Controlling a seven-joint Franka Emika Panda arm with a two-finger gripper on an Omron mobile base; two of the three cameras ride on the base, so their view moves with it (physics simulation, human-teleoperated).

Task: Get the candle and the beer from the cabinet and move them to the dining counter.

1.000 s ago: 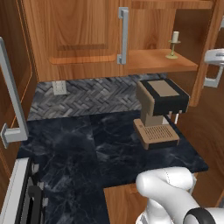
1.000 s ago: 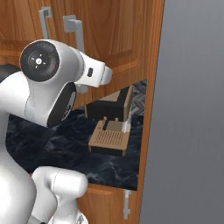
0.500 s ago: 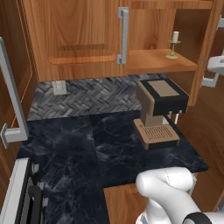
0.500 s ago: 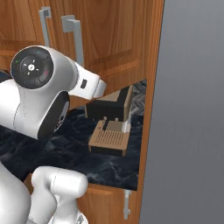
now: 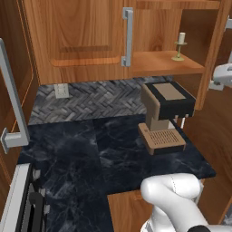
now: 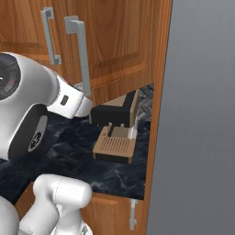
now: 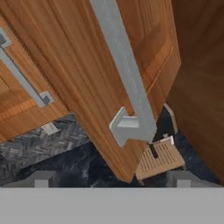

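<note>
White arm [image 6: 32,110] raised high, jaws spread wide

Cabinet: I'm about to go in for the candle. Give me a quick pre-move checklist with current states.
1. Right door of the cabinet swung open: ok.
2. Candle upright on the inner shelf, unobstructed: ok.
3. Gripper open and empty: ok.
4. Gripper clear of the door handle: cannot tell; the handle sits just ahead of the fingertips.
5. Beer located: cannot tell.
6. Coffee machine stands below the shelf; keep the arm's path above it: ok.
</note>
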